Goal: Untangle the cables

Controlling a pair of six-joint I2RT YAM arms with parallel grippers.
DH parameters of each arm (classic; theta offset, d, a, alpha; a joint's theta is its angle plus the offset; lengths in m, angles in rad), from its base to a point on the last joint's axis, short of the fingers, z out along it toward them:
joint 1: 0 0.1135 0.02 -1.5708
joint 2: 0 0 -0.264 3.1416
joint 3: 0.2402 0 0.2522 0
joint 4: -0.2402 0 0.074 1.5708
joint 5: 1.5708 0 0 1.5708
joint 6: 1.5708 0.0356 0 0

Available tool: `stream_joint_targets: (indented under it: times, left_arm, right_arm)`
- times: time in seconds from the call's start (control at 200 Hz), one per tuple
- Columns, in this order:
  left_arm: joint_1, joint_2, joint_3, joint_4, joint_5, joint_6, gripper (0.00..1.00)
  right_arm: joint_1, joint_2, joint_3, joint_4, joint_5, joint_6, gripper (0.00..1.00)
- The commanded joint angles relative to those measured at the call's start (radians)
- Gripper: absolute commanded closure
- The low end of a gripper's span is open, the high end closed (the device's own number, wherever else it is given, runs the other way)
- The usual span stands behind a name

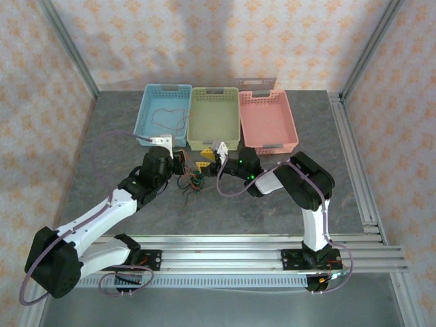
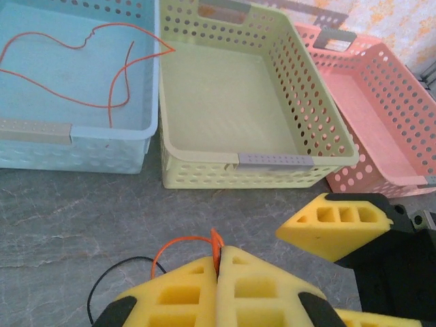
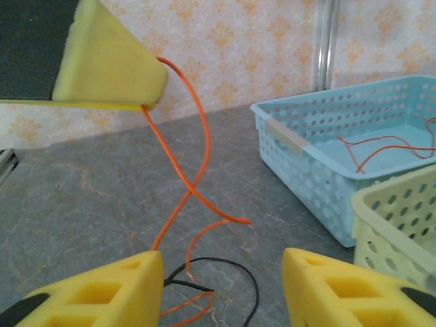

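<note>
My left gripper is shut on an orange cable, pinching a short fold of it between its yellow fingertips. From that grip the orange cable hangs down in a crossing loop to the table. A black cable curls there among the orange strands. My right gripper is open, its fingers on either side of this small tangle; the black strand runs against its left finger. The two grippers meet in front of the baskets, the left gripper just left of the right gripper.
Three perforated baskets stand in a row at the back: blue, green and pink. Another orange cable lies loose in the blue one. The green basket's front wall is close ahead of the left gripper.
</note>
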Motion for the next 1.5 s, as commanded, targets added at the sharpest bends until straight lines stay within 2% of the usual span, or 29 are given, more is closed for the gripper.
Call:
stream_joint_targets:
  times: [0.0,0.32,0.54,0.736,0.976,1.186,1.326,1.421,1.496]
  left_arm:
    - [0.005,0.002,0.006,0.033,0.023,0.006,1.0]
    - [0.006,-0.017,0.002,0.028,0.007,0.007,1.0]
    - [0.006,-0.015,0.004,0.014,-0.027,0.002,1.0]
    - [0.006,-0.009,0.009,0.004,-0.045,-0.002,1.0]
    - [0.005,-0.014,0.01,0.002,-0.051,-0.003,1.0]
    - [0.006,-0.021,0.008,0.004,-0.043,-0.003,1.0]
    - [0.005,-0.025,0.004,0.006,-0.037,-0.004,1.0]
    - [0.006,-0.022,0.005,0.01,-0.032,-0.003,1.0]
    - [0.006,-0.018,0.006,0.012,-0.029,-0.004,0.99]
  right_arm:
    - [0.018,0.019,0.033,-0.065,-0.041,-0.052,0.51]
    - [0.023,0.012,0.031,-0.087,-0.047,-0.07,0.58]
    - [0.027,0.008,0.012,-0.031,-0.075,-0.064,0.48]
    - [0.016,0.017,-0.016,0.148,-0.072,0.029,0.48]
    - [0.033,0.009,0.015,-0.035,-0.071,-0.067,0.48]
    - [0.035,0.014,0.033,-0.11,-0.059,-0.095,0.49]
    - [0.035,0.016,0.033,-0.107,-0.047,-0.088,0.6]
    - [0.035,0.016,0.034,-0.099,-0.038,-0.087,0.75]
    - [0.035,0.015,0.025,-0.047,-0.015,-0.065,0.93]
